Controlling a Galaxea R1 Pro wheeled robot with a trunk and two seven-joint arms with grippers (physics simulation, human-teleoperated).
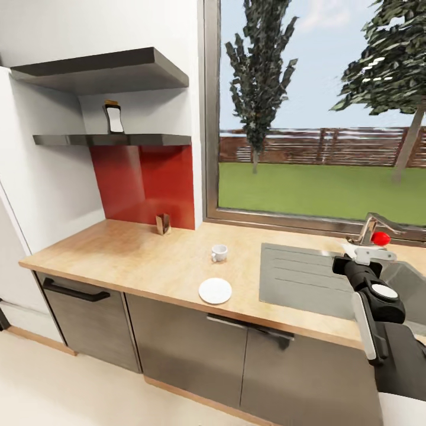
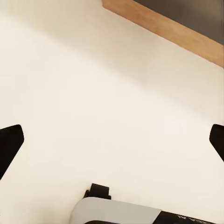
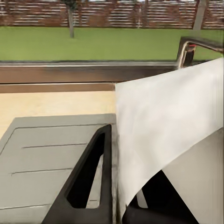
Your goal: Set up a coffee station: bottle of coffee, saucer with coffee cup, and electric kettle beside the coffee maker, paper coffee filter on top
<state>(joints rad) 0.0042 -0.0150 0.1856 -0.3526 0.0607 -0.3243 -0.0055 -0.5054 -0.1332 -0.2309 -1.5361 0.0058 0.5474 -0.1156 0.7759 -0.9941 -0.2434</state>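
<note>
The light wood kitchen countertop [image 1: 148,260] carries a white saucer [image 1: 215,290] near its front edge. A little behind it stands the white coffee cup [image 1: 219,253], apart from the saucer. The bottle of coffee [image 1: 113,117] stands on the lower dark kitchen shelf [image 1: 148,140]. Over the sink, my right gripper [image 1: 365,254] is shut on the white paper coffee filter [image 3: 172,135], which hides one finger. My left gripper [image 2: 112,144] hangs open over the pale floor with nothing in it. The coffee maker and the electric kettle are out of view.
A grey inset sink [image 1: 302,278] with a metal tap [image 1: 378,223] and a small red round thing [image 1: 380,238] lies right of the cup. A small brown holder [image 1: 163,223] stands against the red backsplash. Dark cabinet fronts [image 1: 189,349] run below. A window is behind.
</note>
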